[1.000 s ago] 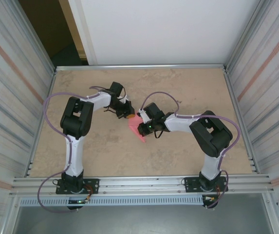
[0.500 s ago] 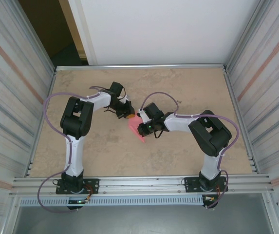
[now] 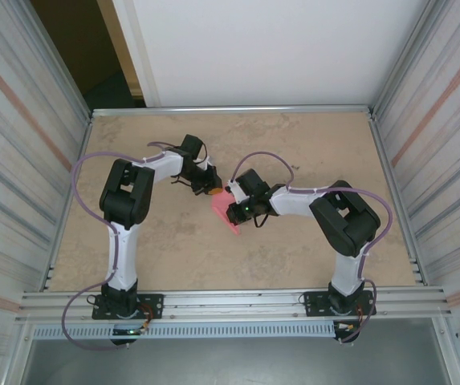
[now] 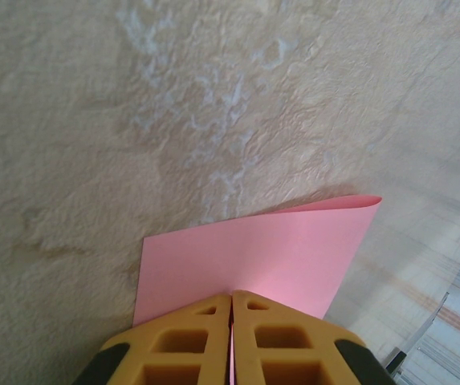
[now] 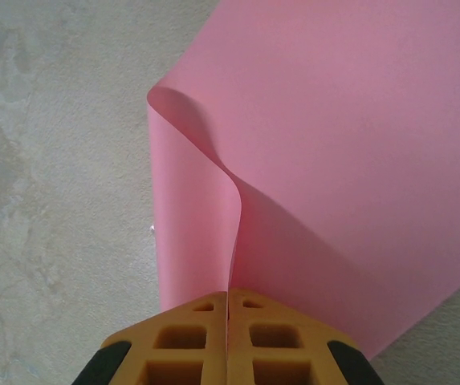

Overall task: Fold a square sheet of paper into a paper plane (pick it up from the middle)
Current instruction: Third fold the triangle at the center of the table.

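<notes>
We hold the square sheet of paper [image 3: 226, 213] between our 2 arms near the middle of the tabletop [image 3: 294, 257]. The left tool [image 4: 231, 309] is pinched shut on 1 edge, and the right tool [image 5: 228, 303] is pinched shut on another, where the sheet bulges into a soft curl. We judge the task barely begun: the paper is gripped, but we see no sharp crease and no pointed nose, so every fold remains
</notes>
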